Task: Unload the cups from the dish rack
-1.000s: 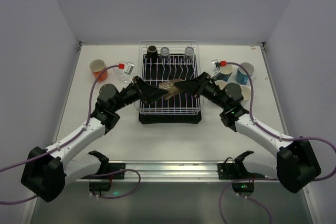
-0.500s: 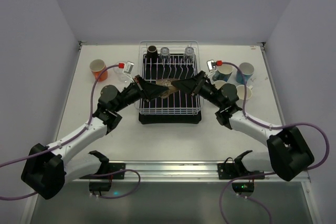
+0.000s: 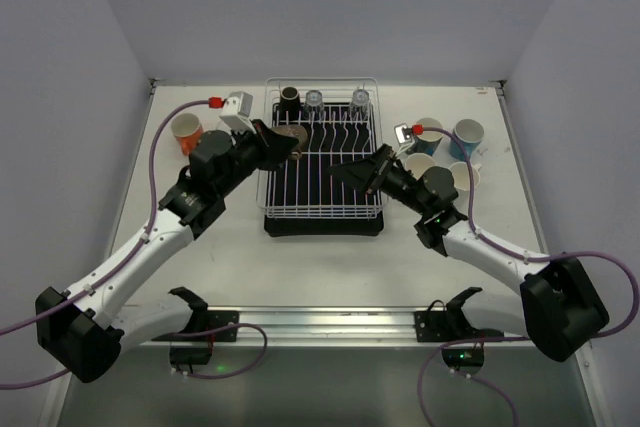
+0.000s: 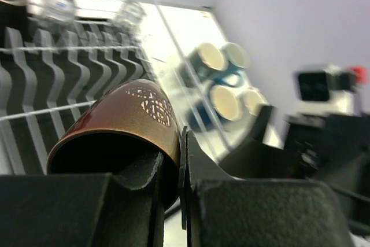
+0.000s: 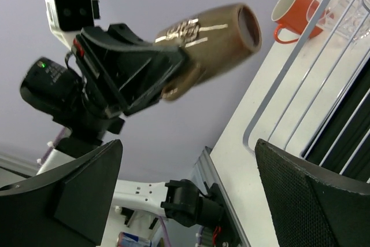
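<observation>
My left gripper (image 3: 278, 144) is shut on the rim of a brown cup (image 3: 293, 135) and holds it in the air over the left side of the dish rack (image 3: 372, 209). In the left wrist view one finger (image 4: 130, 177) sits inside the brown cup (image 4: 124, 120) and the other outside its wall. My right gripper (image 3: 358, 175) stands wide open over the rack's right side with nothing in it. From the right wrist, the brown cup (image 5: 208, 36) hangs sideways from the left gripper (image 5: 136, 67). A dark cup (image 3: 290, 99) and two glass cups (image 3: 314, 100) (image 3: 360, 100) stand along the rack's back row.
An orange cup (image 3: 186, 132) stands on the table left of the rack, also in the right wrist view (image 5: 295, 7). Several blue and cream cups (image 3: 448, 152) are grouped right of the rack, close to the right arm. The rack's upright prongs (image 4: 69, 79) lie below the left gripper.
The left gripper has closed on the brown cup and lifted it up and back to the left. The right gripper has let go of it, opened wide and stayed almost in place.
</observation>
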{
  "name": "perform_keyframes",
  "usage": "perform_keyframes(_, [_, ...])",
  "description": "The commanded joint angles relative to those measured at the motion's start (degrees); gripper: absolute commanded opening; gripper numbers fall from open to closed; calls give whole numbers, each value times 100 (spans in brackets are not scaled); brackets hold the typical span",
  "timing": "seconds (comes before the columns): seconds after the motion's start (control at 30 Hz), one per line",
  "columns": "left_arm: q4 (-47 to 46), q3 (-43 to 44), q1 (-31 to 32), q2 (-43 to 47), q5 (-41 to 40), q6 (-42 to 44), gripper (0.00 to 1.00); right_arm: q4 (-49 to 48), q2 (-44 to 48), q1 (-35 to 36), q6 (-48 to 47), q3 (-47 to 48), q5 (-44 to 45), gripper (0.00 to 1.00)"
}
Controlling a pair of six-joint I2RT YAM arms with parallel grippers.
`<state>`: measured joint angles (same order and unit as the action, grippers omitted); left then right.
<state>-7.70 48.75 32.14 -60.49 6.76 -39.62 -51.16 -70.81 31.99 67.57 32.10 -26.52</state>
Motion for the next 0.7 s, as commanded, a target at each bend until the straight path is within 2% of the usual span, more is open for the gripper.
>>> perform_keyframes(0.0, [1950,1179,-172,-182,-1597,1183,0,516,532,36,-463,-37,130,99])
perform_keyframes(0.07, [2447,1530,-392,-340,-1863,1500,0,947,769,27,-771,-46,322,99])
perform_keyframes(0.1, [2841,1602,-750,-384,-1819,1588,0,1359,1031,36,-902,-37,402,99])
perform_keyframes(0.2, [3318,1647,-1602,-507,-1311,1781,0,2071,1541,27,-1342,24,700,99])
perform_keyframes(0.4, [3574,1287,-2650,-1130,-1160,2115,0,3576,2105,27,-2220,498,833,99])
perform_keyframes(0.67, [3565,1426,-2862,-2335,-1432,2116,0,4333,2659,27,-2644,499,1009,99])
